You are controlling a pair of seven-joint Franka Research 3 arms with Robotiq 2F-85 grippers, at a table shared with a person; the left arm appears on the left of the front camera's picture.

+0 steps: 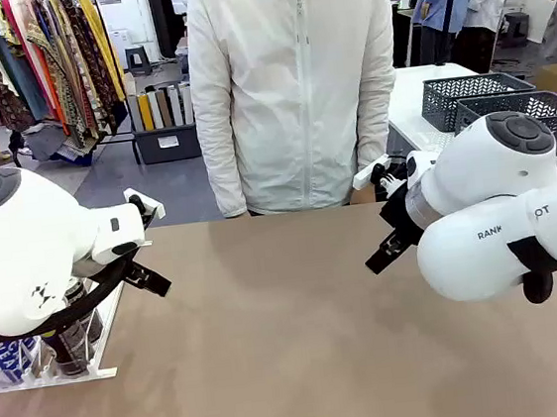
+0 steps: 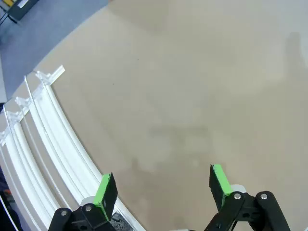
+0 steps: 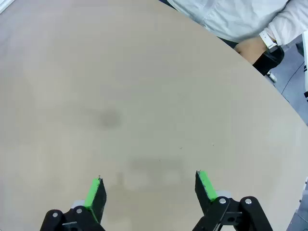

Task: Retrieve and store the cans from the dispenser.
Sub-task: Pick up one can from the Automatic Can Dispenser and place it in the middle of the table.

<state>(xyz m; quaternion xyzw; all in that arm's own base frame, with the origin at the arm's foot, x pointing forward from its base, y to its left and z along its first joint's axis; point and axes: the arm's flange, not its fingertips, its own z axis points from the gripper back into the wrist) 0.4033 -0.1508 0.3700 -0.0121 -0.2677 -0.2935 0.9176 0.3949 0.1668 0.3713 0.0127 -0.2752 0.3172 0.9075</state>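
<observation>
The white dispenser [image 1: 49, 376] sits at the far left edge of the surface [image 1: 294, 356]. Cans [image 1: 68, 342] stand at its near end, apparently one blue and one dark, though the left arm hides most of them. The left end effector [image 2: 161, 185] hangs above bare surface just beside the dispenser's curved lanes, its jaws spread wide and holding nothing. A person [image 1: 291, 88] in a white jacket stands at the far side. The right end effector [image 3: 149, 185] hovers over bare surface, released and empty. Dark grey baskets [image 1: 492, 101] sit on a white table at the far right.
</observation>
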